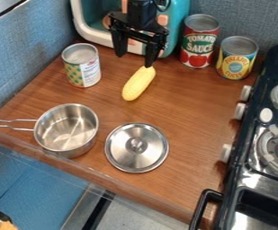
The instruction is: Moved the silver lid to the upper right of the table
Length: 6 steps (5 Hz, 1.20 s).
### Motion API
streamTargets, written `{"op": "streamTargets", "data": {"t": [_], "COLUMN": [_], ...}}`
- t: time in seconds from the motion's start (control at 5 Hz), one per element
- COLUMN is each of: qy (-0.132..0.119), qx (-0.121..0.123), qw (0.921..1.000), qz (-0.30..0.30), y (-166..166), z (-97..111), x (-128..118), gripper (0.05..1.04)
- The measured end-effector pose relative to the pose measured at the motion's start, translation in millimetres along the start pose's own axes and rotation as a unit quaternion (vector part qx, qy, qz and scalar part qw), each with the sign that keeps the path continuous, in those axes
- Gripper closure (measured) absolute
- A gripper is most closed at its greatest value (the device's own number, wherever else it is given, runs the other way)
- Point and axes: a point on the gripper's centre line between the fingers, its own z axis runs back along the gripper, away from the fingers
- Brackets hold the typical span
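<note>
- A round, shiny silver metal lid with a small knob is set flat on the brown wooden surface. It is placed low in the view, near the front edge, with its knob turned up.
- A silver metal pot with a thin wire handle is placed just to the left of the lid. Its open top is turned up, and its handle is pointed left. A small gap is left between pot and lid.
- The black robot gripper is hung over the back part of the surface, pointed down. Its jaws are spread wide, with the two sides well apart.
- A yellow toy ear of corn is laid on its side, at a slant, just below the right jaw in the view. Whether they are touched together cannot be told.
- A green and yellow can with a white label is stood upright at the back left.
- A tall red and green can and a shorter yellow and blue can are stood side by side at the back right.
- A teal and white toy box is partly hidden behind the gripper.
- A black stove is placed along the right side.
</note>
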Motion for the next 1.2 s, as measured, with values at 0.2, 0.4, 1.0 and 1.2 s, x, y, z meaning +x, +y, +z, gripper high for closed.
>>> {"op": "streamTargets", "data": {"t": [0.2,0.4,1.0,1.2], "qy": [0.026,0.036,0.039,0.041], "qx": [-0.009,-0.041,-0.029,-0.003], "qw": [0.9996,0.9979,0.9919,0.9927], "qz": [-0.004,-0.036,-0.117,-0.113], "y": [-5,-27,-70,-73], "z": [-20,-26,-37,-51], "x": [-9,-36,-92,-108], "gripper": [0.083,0.082,0.082,0.082]}}
